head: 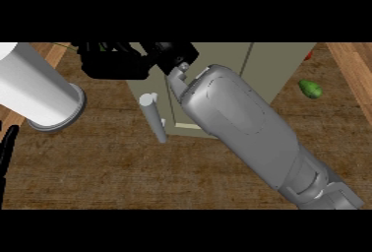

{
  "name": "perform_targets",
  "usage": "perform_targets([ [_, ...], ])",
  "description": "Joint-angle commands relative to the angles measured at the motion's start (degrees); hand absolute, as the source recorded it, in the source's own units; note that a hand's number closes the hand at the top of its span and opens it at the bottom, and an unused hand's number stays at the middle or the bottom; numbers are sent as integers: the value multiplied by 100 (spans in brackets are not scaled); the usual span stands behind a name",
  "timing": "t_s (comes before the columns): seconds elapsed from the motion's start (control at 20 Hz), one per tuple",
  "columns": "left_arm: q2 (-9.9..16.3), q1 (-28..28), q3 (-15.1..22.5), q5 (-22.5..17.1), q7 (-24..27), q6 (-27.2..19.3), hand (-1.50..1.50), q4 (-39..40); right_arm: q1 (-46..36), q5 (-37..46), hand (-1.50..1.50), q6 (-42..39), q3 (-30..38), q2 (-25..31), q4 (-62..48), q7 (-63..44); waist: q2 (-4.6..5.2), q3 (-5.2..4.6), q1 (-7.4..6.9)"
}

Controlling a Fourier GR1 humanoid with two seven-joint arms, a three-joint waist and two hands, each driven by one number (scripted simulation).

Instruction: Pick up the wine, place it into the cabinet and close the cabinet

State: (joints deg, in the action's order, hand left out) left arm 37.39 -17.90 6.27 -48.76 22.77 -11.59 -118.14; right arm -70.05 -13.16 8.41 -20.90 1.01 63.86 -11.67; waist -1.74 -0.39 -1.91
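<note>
A brown wood-grain surface fills the view. A white cylinder stands at its left edge; a green item lies near its right edge.

wine: hidden | right robot hand: fingers unclear | cabinet: cut off

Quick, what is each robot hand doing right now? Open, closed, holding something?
Left robot hand: only a black sliver at the left edge, cannot be told.
Right robot hand: up at the grey cabinet, fingers unclear, cannot be told.

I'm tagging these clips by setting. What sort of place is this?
Probably a kitchen: a wooden counter, a grey-green cabinet with a bar handle, and a green fruit or vegetable beside it.
</note>
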Motion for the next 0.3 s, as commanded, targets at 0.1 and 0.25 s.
perform_targets([
  [0.1, -94, 209, 80, 90, -138, -165, -150, -62, 187, 392, 150, 38, 232, 447, -913, 521, 248, 37, 81],
  [0.25, -77, 136, -25, 53, -136, -65, -150, 4, 136, 379, 150, -12, 307, 438, -1008, 518, 235, 34, 25],
])
